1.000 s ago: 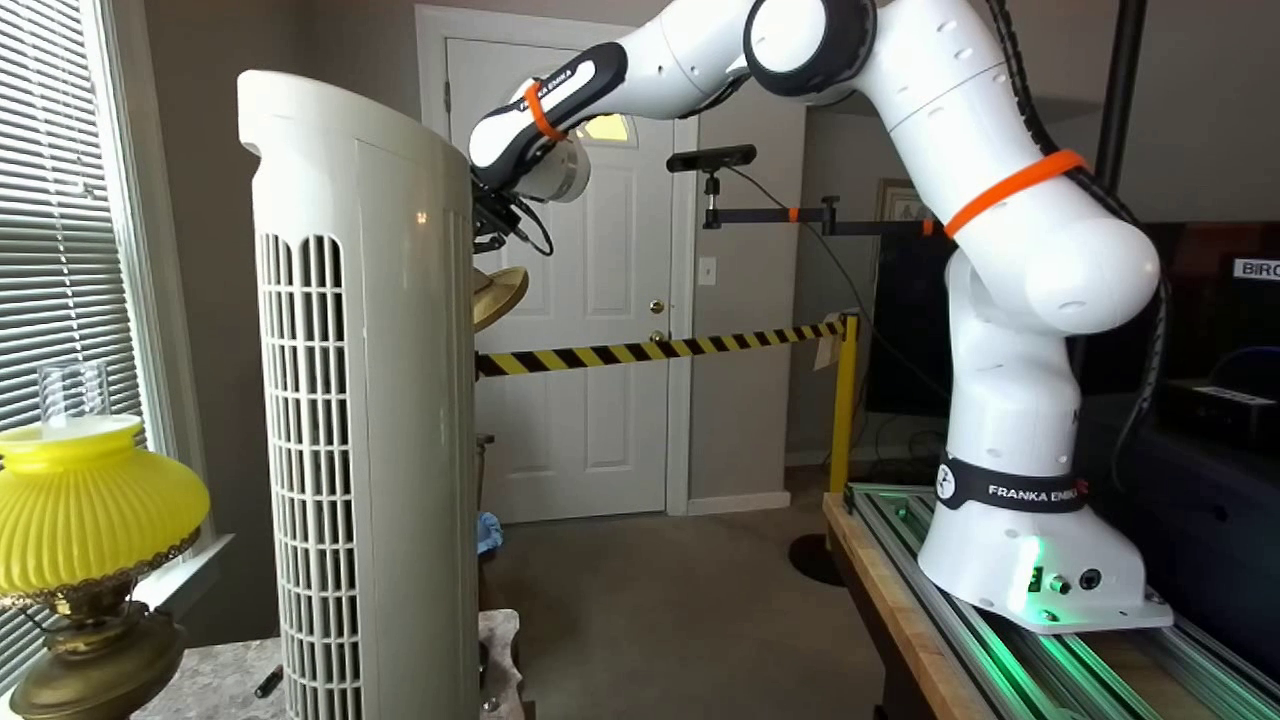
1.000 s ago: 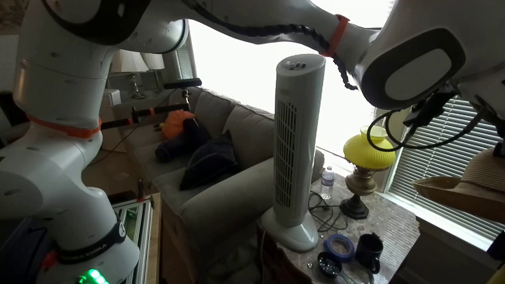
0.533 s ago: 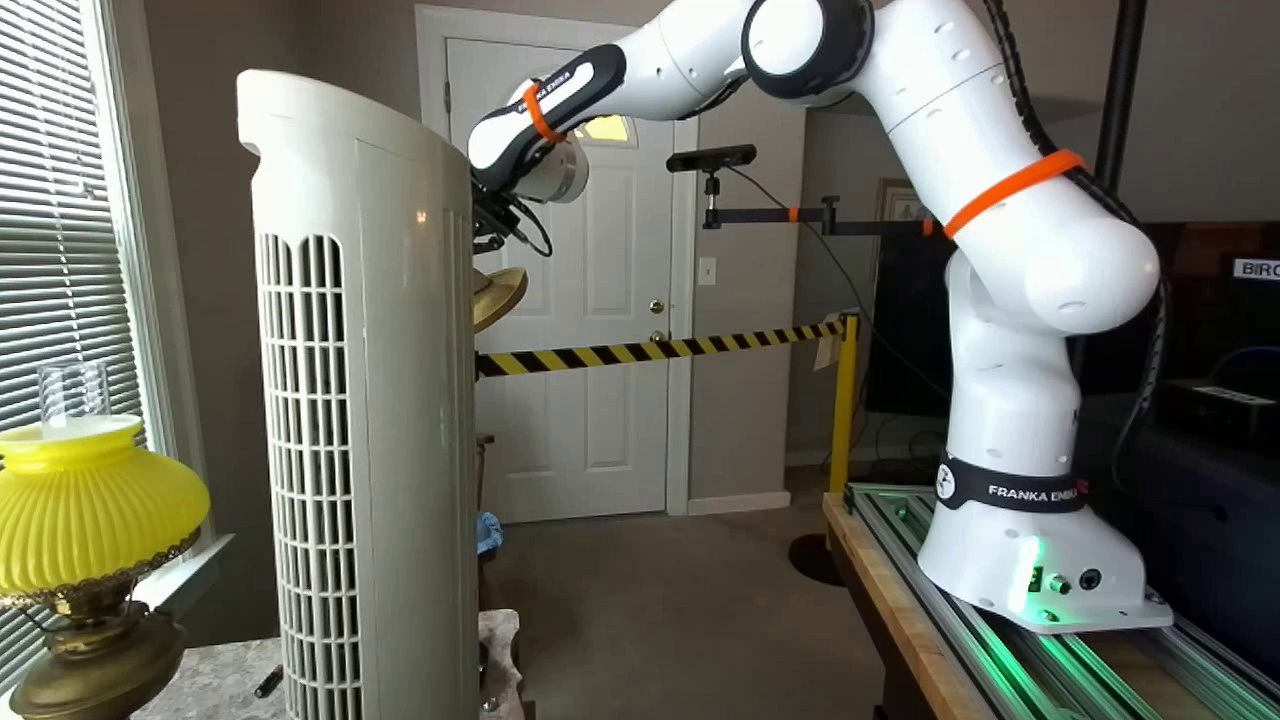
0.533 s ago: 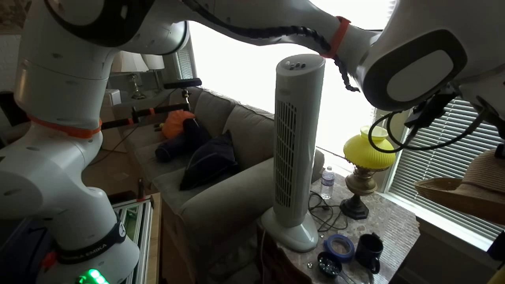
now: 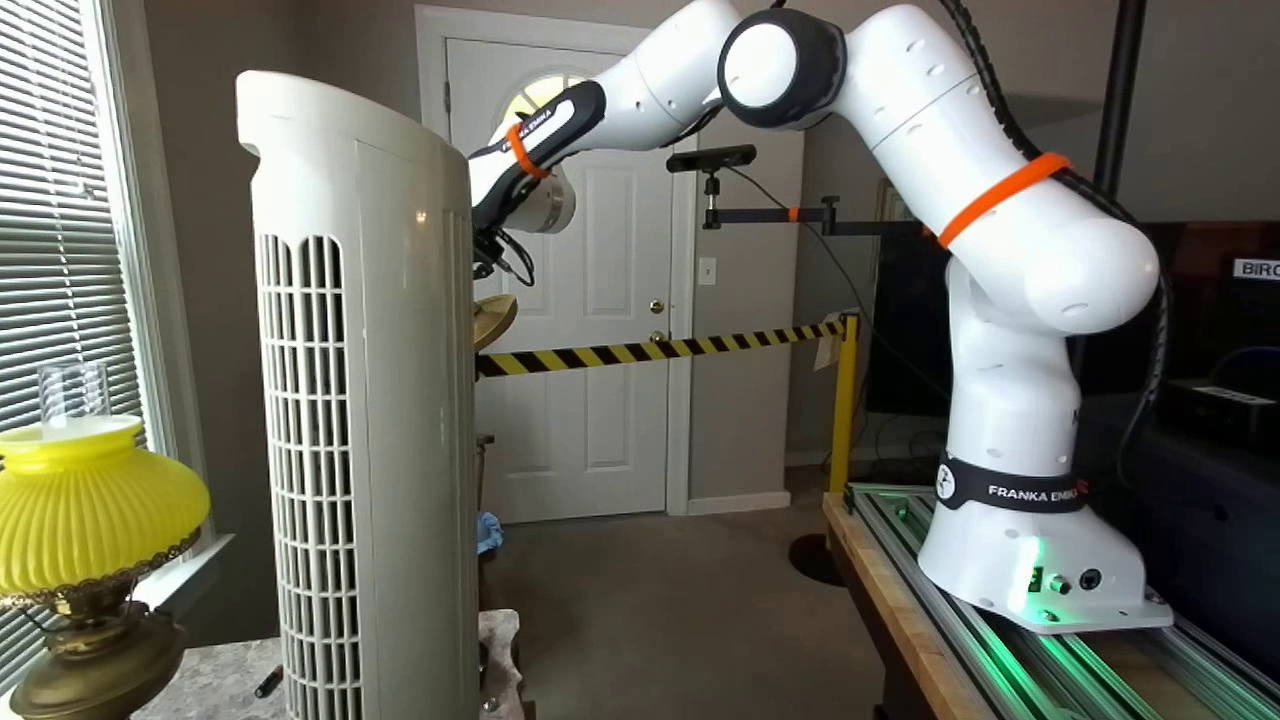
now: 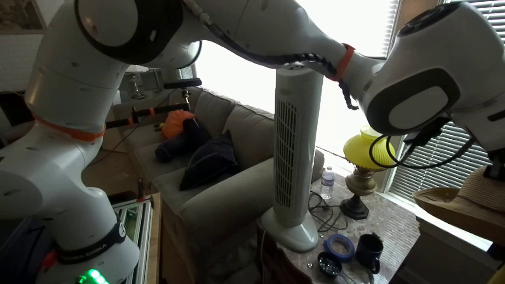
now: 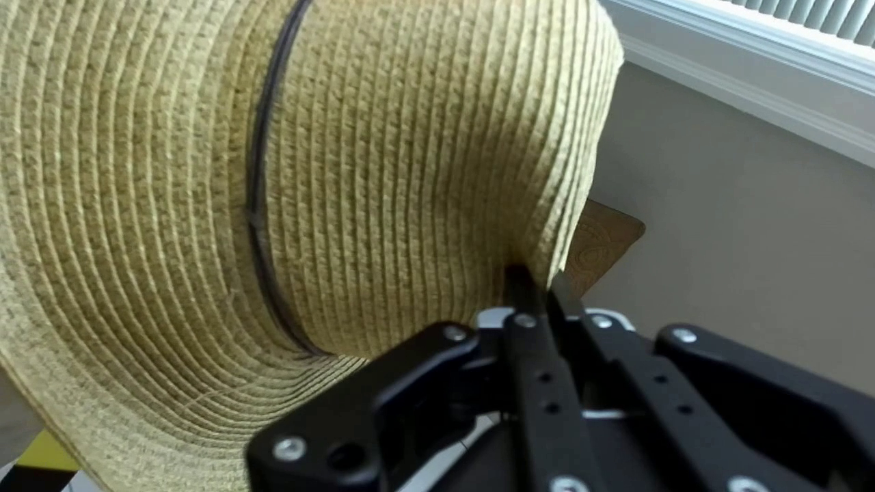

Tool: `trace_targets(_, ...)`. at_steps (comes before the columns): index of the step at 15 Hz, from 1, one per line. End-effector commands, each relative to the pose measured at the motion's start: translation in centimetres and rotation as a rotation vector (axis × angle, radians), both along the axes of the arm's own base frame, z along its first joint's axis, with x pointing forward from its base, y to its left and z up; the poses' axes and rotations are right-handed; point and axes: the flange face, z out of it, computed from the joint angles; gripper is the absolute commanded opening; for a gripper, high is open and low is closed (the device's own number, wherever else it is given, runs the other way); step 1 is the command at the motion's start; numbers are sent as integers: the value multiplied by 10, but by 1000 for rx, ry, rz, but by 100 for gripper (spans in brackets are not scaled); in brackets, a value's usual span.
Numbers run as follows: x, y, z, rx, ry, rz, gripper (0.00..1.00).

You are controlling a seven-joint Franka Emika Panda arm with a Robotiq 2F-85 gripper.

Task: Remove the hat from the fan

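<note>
In the wrist view, the wide brim of the straw hat [image 7: 342,184] fills the left, and a dark band [image 7: 258,164] rings the base of the crown. Right of centre the gripper [image 7: 541,281] has its fingers [image 7: 525,294] nearly together, the tips pinching the edge of the crown. Past that come a grey wall [image 7: 724,225] and a white window frame [image 7: 752,75].

In an exterior view, from the left: window blinds [image 5: 60,250], a lamp [image 5: 95,520] with a yellow shade, then the upright fan [image 5: 415,420]. The fan stands in the way, covering most of the hat and gripper; a slice of brim shows past its right edge, above striped tape [image 5: 600,355] running across a white door [image 5: 610,430]. Farther right, the robot arm [image 5: 1010,400] rises from a bench [image 5: 880,590].

In an exterior view, a grey sofa [image 6: 232,197] with dark cushions [image 6: 213,157] lies left of the fan, which stands on a small table [image 6: 396,230], its top partly hidden by the arm. Rightward come a water bottle [image 6: 327,182], a small black pan [image 6: 328,273], a blue tape roll [image 6: 338,238], the lamp and a dark mug [image 6: 367,252]. At the far right the hat hangs from the gripper, crown up, well apart from the fan and partly out of view.
</note>
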Motion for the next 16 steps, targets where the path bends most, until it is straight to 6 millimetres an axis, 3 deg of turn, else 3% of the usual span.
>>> trace_targets(1, 12, -13, -18, -2, -58, -62, 2)
trace_targets(6, 10, -36, -35, 21, -47, -142, 2)
trace_targets(11, 15, -39, -42, 33, -50, -156, 2)
trace_targets(12, 14, -37, -42, 32, -45, -158, 21)
trace_targets(13, 15, -37, -41, 30, -45, -162, 32)
trace_targets(16, 15, -35, -24, 40, -71, -163, 53)
